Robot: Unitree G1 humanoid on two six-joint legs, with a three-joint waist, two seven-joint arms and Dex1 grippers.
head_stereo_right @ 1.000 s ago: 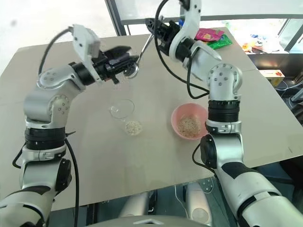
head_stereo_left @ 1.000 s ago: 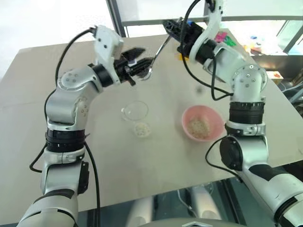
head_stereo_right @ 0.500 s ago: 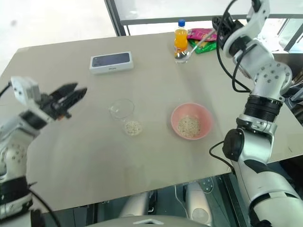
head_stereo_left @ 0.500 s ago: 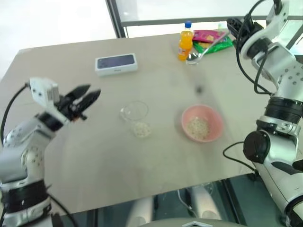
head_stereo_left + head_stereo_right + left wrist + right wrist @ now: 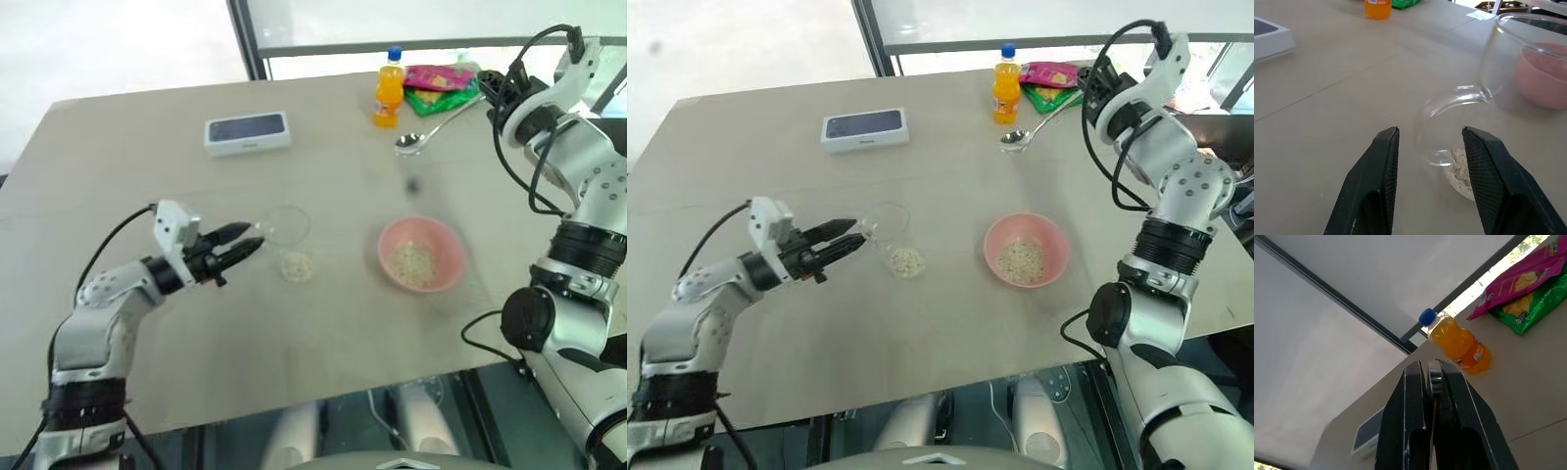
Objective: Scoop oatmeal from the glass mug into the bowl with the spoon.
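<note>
Spanning the scene, a plain beige table is seen beneath a bright window wall with a dark frame post at the far edge. At the left, the left gripper is held low over the tabletop, its two black fingers parted and empty, with the thin handle of the glass mug lying just ahead of the gap between them in the left wrist view. A white box with a dark top is set farther back on the table. A small heap of oatmeal is seen in the bottom of the mug, and more flakes are held in the pink bowl to its right. Behind the bowl, an orange drink bottle and pink and green snack packets are lined along the far edge. At the right, the spoon is gripped by its handle in the clenched right gripper, its oval bowl held above the table.
</note>
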